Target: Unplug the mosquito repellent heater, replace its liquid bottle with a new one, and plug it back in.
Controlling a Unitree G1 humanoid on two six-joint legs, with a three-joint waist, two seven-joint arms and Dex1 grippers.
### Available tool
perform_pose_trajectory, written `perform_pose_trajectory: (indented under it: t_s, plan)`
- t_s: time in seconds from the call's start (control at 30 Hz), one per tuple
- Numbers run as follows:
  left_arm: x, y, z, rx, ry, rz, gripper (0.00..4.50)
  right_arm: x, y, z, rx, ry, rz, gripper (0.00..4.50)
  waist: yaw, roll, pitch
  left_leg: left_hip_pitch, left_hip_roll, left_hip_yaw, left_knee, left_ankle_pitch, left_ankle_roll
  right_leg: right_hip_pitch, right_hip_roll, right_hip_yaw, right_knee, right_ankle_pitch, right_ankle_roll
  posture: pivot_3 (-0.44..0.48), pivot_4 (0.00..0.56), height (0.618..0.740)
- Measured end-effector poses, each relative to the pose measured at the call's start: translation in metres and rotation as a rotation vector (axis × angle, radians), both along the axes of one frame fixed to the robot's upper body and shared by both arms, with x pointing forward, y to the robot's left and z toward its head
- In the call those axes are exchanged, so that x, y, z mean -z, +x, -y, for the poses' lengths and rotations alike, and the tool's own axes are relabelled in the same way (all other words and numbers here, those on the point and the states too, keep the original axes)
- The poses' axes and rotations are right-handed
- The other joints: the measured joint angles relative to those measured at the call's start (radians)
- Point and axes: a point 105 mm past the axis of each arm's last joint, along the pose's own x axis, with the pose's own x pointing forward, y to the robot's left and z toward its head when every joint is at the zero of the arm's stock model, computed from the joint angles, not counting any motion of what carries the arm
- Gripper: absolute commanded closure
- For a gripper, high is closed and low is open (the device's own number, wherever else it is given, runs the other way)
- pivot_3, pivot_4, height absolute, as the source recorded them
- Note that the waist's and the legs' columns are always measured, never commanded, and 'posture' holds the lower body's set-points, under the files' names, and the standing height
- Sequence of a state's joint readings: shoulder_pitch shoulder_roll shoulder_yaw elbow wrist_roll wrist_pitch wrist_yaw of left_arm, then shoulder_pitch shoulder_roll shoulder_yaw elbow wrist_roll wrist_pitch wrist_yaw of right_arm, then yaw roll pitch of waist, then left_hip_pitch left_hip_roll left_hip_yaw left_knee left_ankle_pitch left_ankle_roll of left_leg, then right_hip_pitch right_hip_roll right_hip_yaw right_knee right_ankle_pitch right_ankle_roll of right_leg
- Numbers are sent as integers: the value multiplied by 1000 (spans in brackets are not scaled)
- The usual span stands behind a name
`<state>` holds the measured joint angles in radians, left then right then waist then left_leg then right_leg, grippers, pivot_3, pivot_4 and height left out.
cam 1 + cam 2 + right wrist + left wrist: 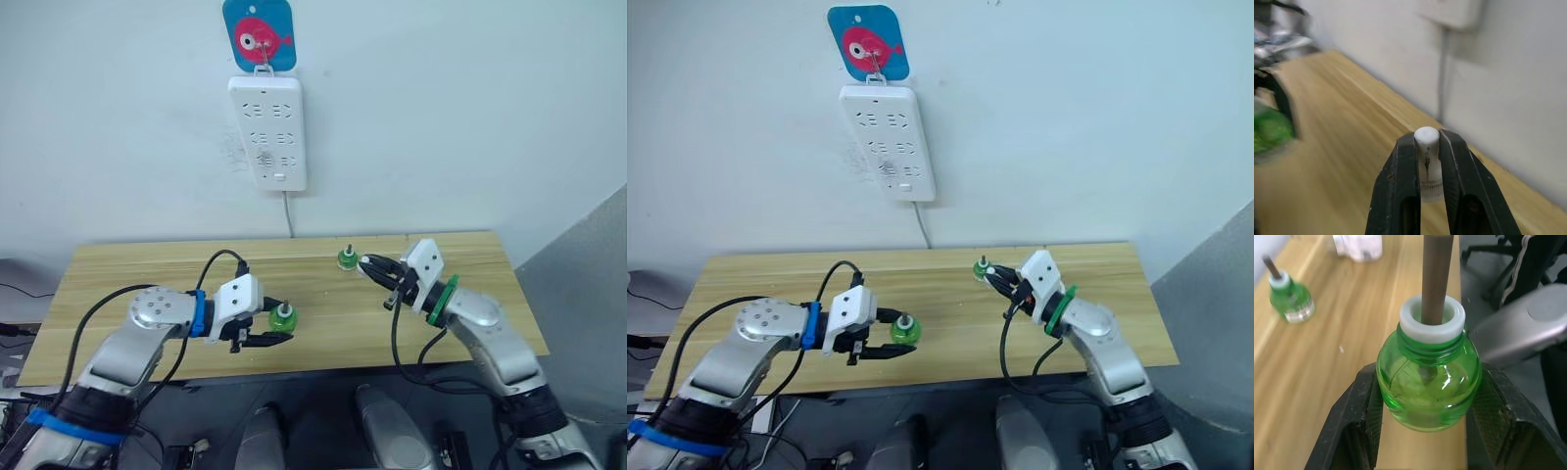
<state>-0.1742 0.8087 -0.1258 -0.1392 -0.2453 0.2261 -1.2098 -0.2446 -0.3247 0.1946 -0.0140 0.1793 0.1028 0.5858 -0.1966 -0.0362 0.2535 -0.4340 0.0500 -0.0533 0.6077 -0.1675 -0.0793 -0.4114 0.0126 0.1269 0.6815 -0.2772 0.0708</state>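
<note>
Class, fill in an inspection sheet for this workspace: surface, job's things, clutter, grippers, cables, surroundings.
Surface: wooden table, bare apart from the items below.
Job's things: held green bottle with white neck and wick; second green bottle upright on the table; small white part, identity unclear; power strip on the wall with nothing plugged in.
Clutter: nothing seen.
Grippers: left gripper shut on the held green bottle; right gripper shut on the small white part, beside the second green bottle.
Cables: white cord dropping from the strip behind the table; black arm cables.
Surroundings: white wall, blue fish hanger.
</note>
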Motion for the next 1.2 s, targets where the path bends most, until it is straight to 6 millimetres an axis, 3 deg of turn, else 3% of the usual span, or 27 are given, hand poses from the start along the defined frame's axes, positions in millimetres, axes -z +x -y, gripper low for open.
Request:
perform_pose_trajectory:
  t_s: [0.2, 0.53, 0.77, 0.83, 0.93, 1.07, 1.2]
  plan:
    - [-3, -19, -11, -21, 24, -44, 2262, 40, 22, 1, 112, -28, 18, 4259, 12, 3, 23, 1, -1, 2, 2, 0, 0, 2, -1, 2, 0, -4, -7, -106, 319, 733]
    - [-10, -34, -11, -46, 20, -62, 2262, 66, 48, 9, 205, -40, -16, 4259, 62, 6, 48, 1, -1, 0, -1, 0, 0, 1, 0, 0, 0, -3, -6, -61, 331, 733]
    - [-13, -31, -11, -59, 21, -50, 2262, 73, 45, 18, 231, 7, -53, 1856, 84, 6, 53, 1, -1, 0, -1, 0, 0, 1, 0, 0, 0, -4, -6, -114, 310, 733]
    - [-16, -25, -9, -55, 11, -34, 2262, 67, 40, 19, 215, 30, -39, 1146, 86, 6, 53, 1, -1, 0, -1, 0, 0, 1, -1, 0, 0, -4, -6, -128, 301, 733]
    - [-17, -13, -3, -39, -18, -14, 2263, 39, 27, 14, 142, 65, 28, 1133, 86, 7, 53, 0, -1, 0, 0, 0, 0, 1, 0, 0, 0, -4, -5, -155, 289, 733]
    - [-20, 1, 11, 7, -61, 10, 2262, -7, -8, 0, -48, 41, 88, 1133, 85, 5, 52, 0, -1, 0, 0, -1, -1, 0, 0, -1, 0, -4, -5, -196, 265, 733]
    - [-22, 10, 23, 53, -97, 26, 2262, -29, -36, -8, -203, -35, 66, 1133, 78, 4, 51, 0, -1, 0, 1, 0, -1, 1, 0, -1, 0, -4, -5, -241, 245, 733]
